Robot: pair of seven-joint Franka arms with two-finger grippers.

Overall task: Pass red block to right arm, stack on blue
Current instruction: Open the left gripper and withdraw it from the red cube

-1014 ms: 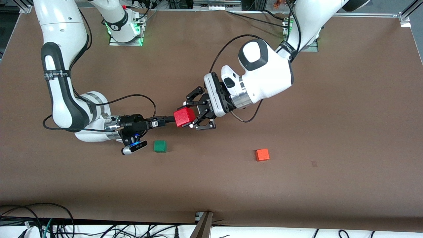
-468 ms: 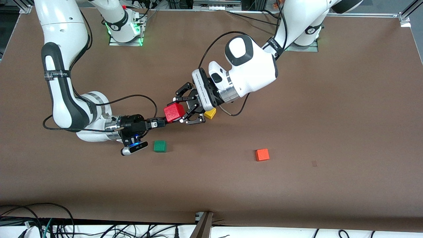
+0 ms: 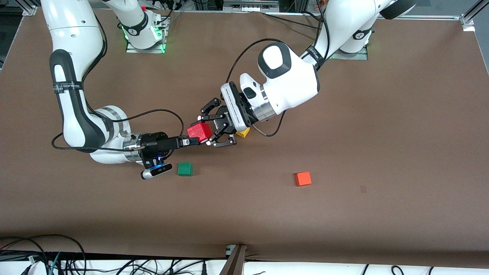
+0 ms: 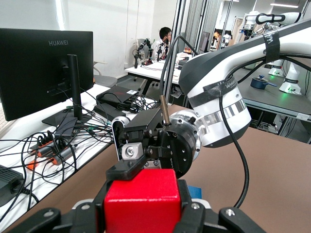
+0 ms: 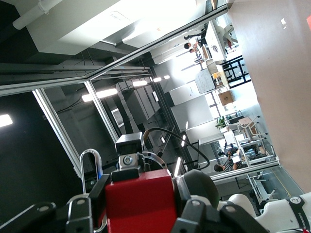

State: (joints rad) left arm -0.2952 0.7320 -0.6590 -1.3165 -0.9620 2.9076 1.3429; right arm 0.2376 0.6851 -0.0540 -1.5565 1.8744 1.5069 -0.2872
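Where the two arms meet above the middle of the brown surface (image 3: pixel 344 214), the red block (image 3: pixel 199 132) hangs in the air, clear of the surface. The left gripper (image 3: pixel 214 131), coming from the arm based at the left arm's end, has its wide black linkage jaws pinching the block on two opposite faces. The right gripper (image 3: pixel 192 140), slim and straight, reaches in level from the right arm's end, and its jaws are pressed onto the same block; both grippers hold it at once.

On the surface, a yellow block (image 3: pixel 243 133) lies just beside the left gripper and is partly hidden by it. A green block (image 3: pixel 185 169) lies nearer the front camera, close to the right gripper's blue-lit camera (image 3: pixel 156 170). An orange block (image 3: pixel 303 178) lies well apart, toward the left arm's end. Cables (image 3: pixel 46 256) run along the surface's near edge.

From the left wrist view, the red block (image 4: pixel 142 201) fills the lower middle, with the right gripper (image 4: pixel 131 165) closed on its top edge and a scrap of blue (image 4: pixel 195 192) showing just past it, which the front view does not show. A monitor (image 4: pixel 43 68) and office desks stand in the room. From the right wrist view, the block (image 5: pixel 140 204) is seen tilted against ceiling lights and glass partitions.
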